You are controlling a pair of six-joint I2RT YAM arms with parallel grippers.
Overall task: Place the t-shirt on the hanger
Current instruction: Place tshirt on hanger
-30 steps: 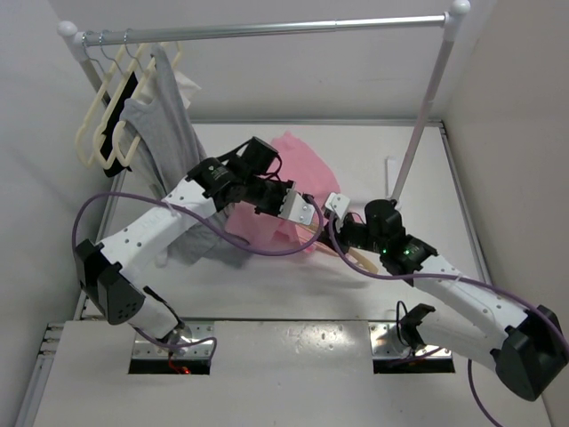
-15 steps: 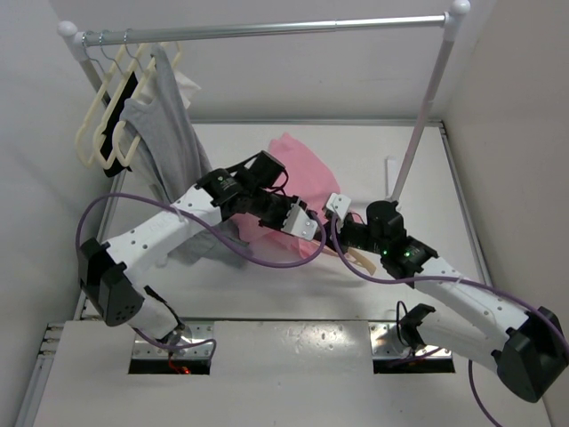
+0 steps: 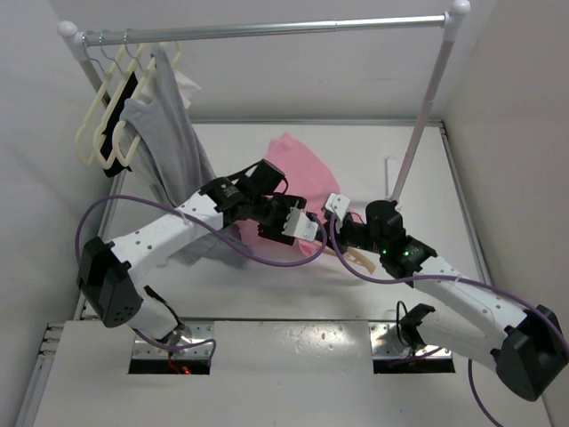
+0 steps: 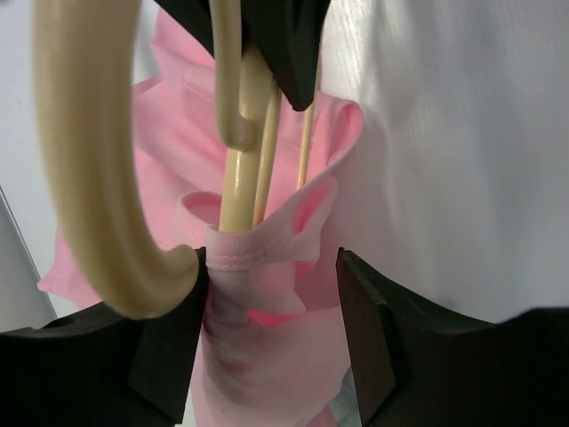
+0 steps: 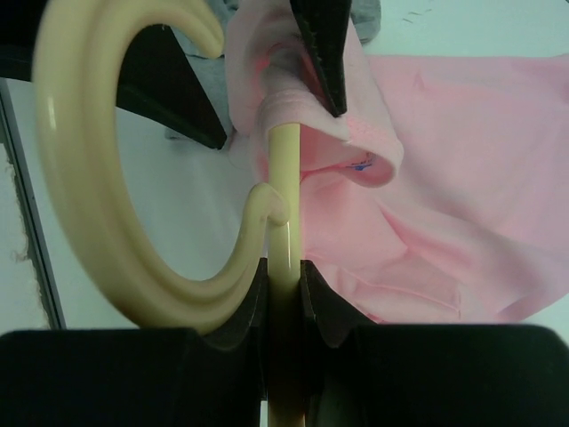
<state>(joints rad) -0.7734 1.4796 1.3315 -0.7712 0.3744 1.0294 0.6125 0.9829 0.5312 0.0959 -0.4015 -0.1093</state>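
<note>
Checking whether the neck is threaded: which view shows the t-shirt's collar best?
Left wrist: the collar wraps the hanger stem close up, between the left gripper's parted jaws. Right wrist shows it farther off, partly behind one finger. Top view hides it beneath that gripper.

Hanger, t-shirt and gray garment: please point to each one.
hanger (image 5: pixel 71 178), right wrist view, on the curved hook.
t-shirt (image 5: pixel 462 160), right wrist view, on the flat cloth.
gray garment (image 3: pixel 164 133), top view, hanging part.

Most of the hanger (image 3: pixel 358 257) is hidden inside the t-shirt (image 3: pixel 298 160); the label (image 5: pixel 358 165) is too small to read.
</note>
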